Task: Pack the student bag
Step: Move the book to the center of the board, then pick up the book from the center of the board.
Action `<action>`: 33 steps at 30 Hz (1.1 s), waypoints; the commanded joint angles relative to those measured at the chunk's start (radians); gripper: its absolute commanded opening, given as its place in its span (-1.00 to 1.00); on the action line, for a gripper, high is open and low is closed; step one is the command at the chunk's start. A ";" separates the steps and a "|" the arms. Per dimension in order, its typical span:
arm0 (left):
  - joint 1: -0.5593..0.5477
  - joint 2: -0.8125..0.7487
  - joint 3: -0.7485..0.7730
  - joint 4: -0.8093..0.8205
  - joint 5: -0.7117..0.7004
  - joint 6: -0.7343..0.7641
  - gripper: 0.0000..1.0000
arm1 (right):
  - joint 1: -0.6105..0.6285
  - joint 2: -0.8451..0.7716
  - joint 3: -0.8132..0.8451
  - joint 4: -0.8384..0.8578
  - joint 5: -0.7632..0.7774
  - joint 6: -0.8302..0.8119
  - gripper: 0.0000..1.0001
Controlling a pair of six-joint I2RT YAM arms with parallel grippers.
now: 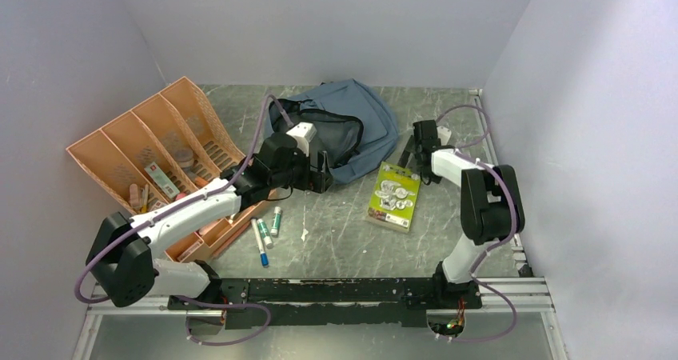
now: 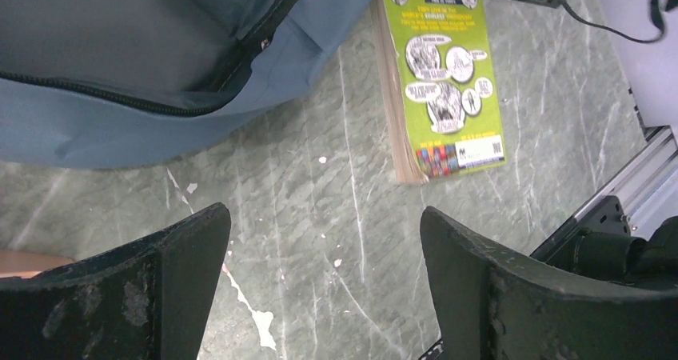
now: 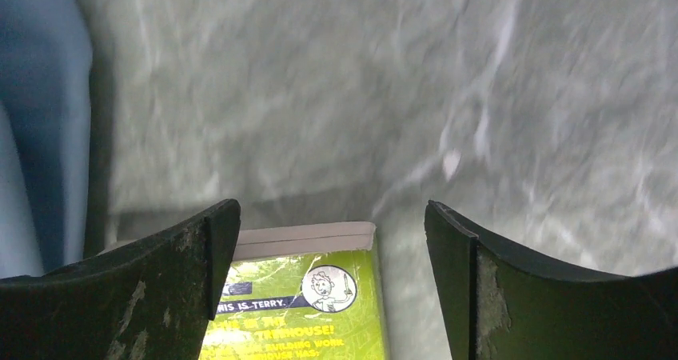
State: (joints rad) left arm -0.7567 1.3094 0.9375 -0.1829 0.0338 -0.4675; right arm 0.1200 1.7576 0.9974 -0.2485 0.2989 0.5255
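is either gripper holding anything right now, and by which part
Nothing is held. The left gripper is open over the table beside the grey-blue fabric backpack; the right gripper is open at one end of the green paperback book.

Parted jaws frame a green book (image 3: 308, 300); blurred blue at left is probably the student bag (image 3: 36, 136).

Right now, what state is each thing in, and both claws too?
student bag: lying flat, seems unzipped
green book: closed, flat on the table, outside the bag
markers: capped, lying on the table
orange tray: lying down, things inside
left claw: open, empty
right claw: open, empty, over the book
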 commanded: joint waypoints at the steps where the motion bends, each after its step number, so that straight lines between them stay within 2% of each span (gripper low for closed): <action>1: -0.021 0.016 -0.030 0.038 0.012 0.012 0.85 | 0.056 -0.122 -0.096 -0.084 -0.059 0.018 0.78; 7: -0.066 0.053 -0.063 0.087 0.020 -0.016 0.85 | 0.155 -0.264 -0.255 -0.051 -0.191 0.137 0.78; 11: -0.109 0.088 -0.086 0.133 0.036 -0.058 0.86 | 0.178 -0.350 -0.340 0.014 -0.293 0.200 0.80; 14: -0.148 0.118 -0.102 0.173 0.033 -0.078 0.87 | 0.177 -0.438 -0.383 0.000 -0.272 0.223 0.82; 19: -0.199 0.201 -0.098 0.233 0.056 -0.112 0.90 | 0.176 -0.551 -0.382 -0.137 -0.193 0.243 0.88; 28: -0.257 0.364 -0.040 0.241 0.062 -0.194 0.90 | 0.177 -0.683 -0.449 -0.239 -0.240 0.275 0.89; 33: -0.281 0.414 -0.018 0.233 0.072 -0.233 0.82 | 0.176 -0.742 -0.483 -0.248 -0.244 0.297 0.87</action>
State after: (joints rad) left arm -1.0130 1.7012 0.8738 0.0280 0.0765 -0.6518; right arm 0.2958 1.0592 0.5381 -0.4633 0.0654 0.7879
